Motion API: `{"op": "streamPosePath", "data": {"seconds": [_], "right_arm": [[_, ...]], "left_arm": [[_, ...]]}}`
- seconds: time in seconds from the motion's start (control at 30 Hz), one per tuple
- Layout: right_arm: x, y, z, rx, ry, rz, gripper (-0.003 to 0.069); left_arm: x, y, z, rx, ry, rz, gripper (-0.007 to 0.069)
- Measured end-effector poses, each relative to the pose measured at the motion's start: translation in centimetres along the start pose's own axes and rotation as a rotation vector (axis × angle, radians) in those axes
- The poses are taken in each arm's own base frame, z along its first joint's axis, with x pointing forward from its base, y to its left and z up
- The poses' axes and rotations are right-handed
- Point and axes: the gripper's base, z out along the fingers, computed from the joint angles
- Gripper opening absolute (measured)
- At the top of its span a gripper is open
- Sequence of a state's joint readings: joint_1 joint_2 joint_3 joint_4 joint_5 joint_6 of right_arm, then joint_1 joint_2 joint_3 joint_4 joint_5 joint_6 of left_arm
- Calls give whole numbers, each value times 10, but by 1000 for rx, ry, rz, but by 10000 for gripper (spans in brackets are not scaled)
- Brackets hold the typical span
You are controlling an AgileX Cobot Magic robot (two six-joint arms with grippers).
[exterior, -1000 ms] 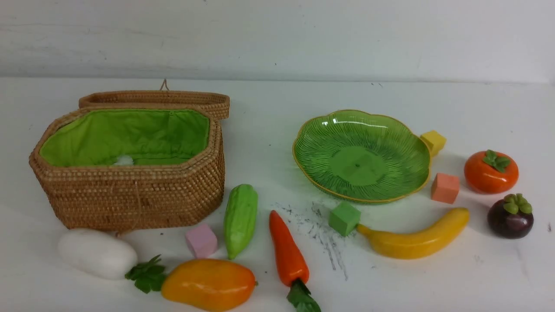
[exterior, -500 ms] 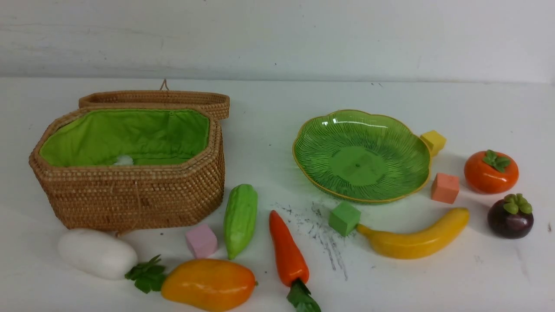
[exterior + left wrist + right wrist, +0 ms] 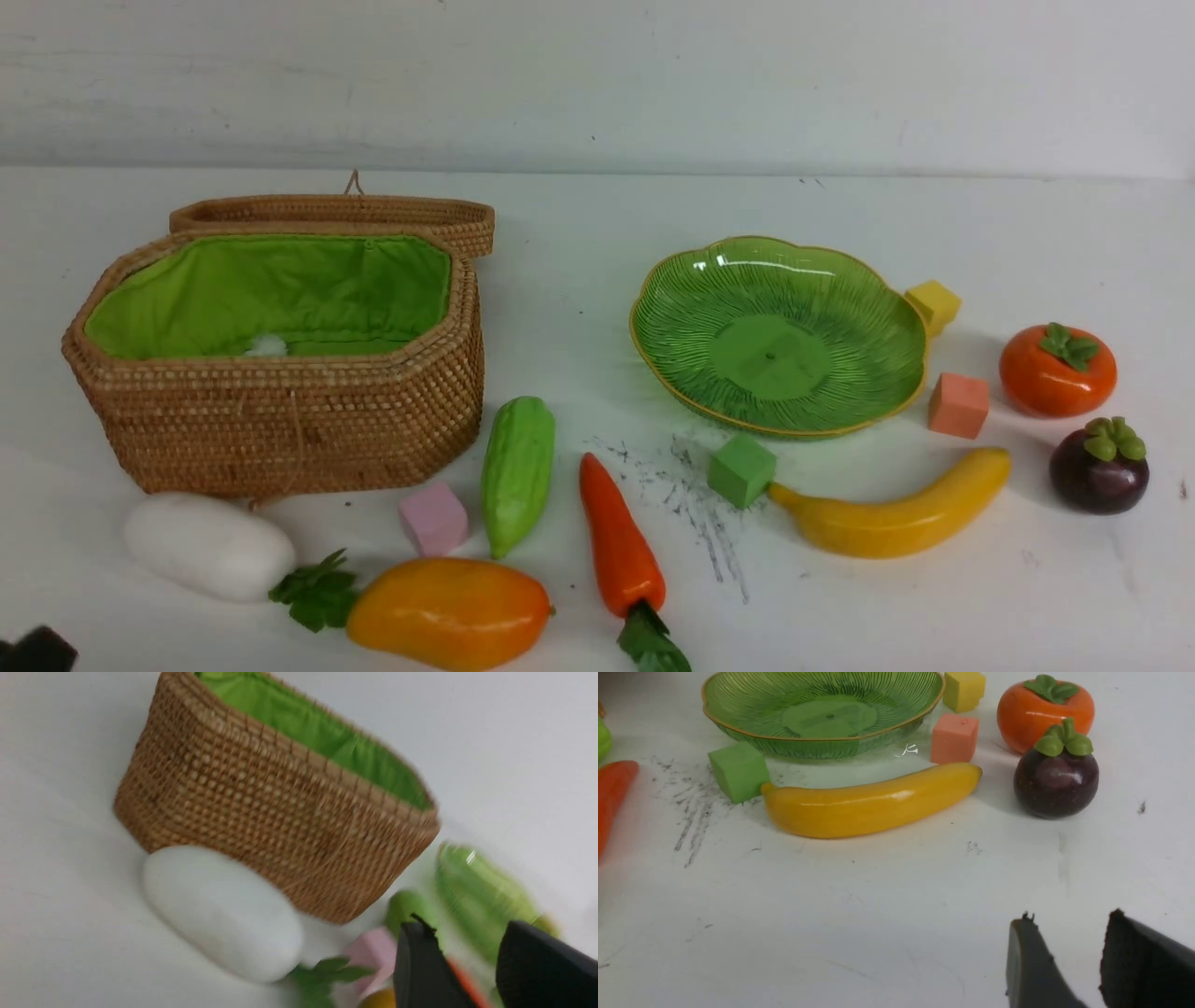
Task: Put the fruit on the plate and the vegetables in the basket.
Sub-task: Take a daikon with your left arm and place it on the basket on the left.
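Note:
The wicker basket [image 3: 280,420] stands open at the left, and the green plate [image 3: 672,308] right of the middle has nothing on it. In front of the basket lie the radish [image 3: 207,545], mango [image 3: 448,611], gourd [image 3: 516,471] and carrot [image 3: 618,546]. The banana [image 3: 896,518], mangosteen [image 3: 1099,467] and persimmon [image 3: 1057,371] lie by the plate. My left gripper [image 3: 462,933] is open with nothing in it, near the radish [image 3: 224,914]. Only a dark corner of it [image 3: 37,649] shows in the front view. My right gripper [image 3: 1069,921] is open over bare table, short of the mangosteen [image 3: 1055,781].
Foam cubes sit among the toys: pink [image 3: 433,518], green [image 3: 741,469], salmon [image 3: 959,404] and yellow [image 3: 934,305]. The basket's lid [image 3: 336,210] hangs behind it. Black scuff marks [image 3: 691,504] streak the white table. A white wall closes the back.
A dark part of my left gripper has come into the front view's lower left corner. None of the toys, the basket or the plate has moved.

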State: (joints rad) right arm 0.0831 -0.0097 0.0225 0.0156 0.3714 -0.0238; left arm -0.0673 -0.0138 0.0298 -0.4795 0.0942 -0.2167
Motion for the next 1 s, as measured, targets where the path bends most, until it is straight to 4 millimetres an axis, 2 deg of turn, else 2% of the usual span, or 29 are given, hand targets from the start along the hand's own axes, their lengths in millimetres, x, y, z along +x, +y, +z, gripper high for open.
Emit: {"op": "streamPosePath", "data": {"seconds": [0.17, 0.3, 0.43, 0.5, 0.67, 0.73, 0.77, 0.8, 0.83, 0.87, 0.9, 1.0], "right_arm": [[0, 0, 0, 0, 0, 0, 241], [0, 0, 0, 0, 0, 0, 241], [0, 0, 0, 0, 0, 0, 241], [0, 0, 0, 0, 0, 0, 241], [-1, 0, 0, -6, -14, 24, 241], [-2, 2, 0, -24, -35, 113, 241], [-5, 4, 0, -47, -65, 220, 241], [-5, 4, 0, -47, -65, 220, 241], [-10, 5, 0, -73, -111, 347, 241], [-11, 5, 0, -79, -123, 380, 241], [-17, 5, -1, -104, -178, 514, 241], [-22, 4, -3, -119, -238, 613, 239]], "left_arm": [[-13, -2, -1, 41, -134, -312, 237], [-13, -2, -1, 44, -133, -382, 197], [-20, -15, -3, 73, -92, -292, 63], [-30, -25, -6, 100, -100, -240, -13], [-54, -55, 0, 105, 17, -102, -13], [-59, -68, 6, 98, 138, -57, -13], [-66, -80, 10, 106, 218, -18, -13], [-64, -79, 11, 100, 241, -14, -13], [-68, -90, 17, 102, 344, 32, -13], [-71, -94, 19, 107, 367, 46, -13], [-73, -101, 30, 101, 489, 94, -13], [-76, -105, 42, 89, 551, 111, -13]]}}
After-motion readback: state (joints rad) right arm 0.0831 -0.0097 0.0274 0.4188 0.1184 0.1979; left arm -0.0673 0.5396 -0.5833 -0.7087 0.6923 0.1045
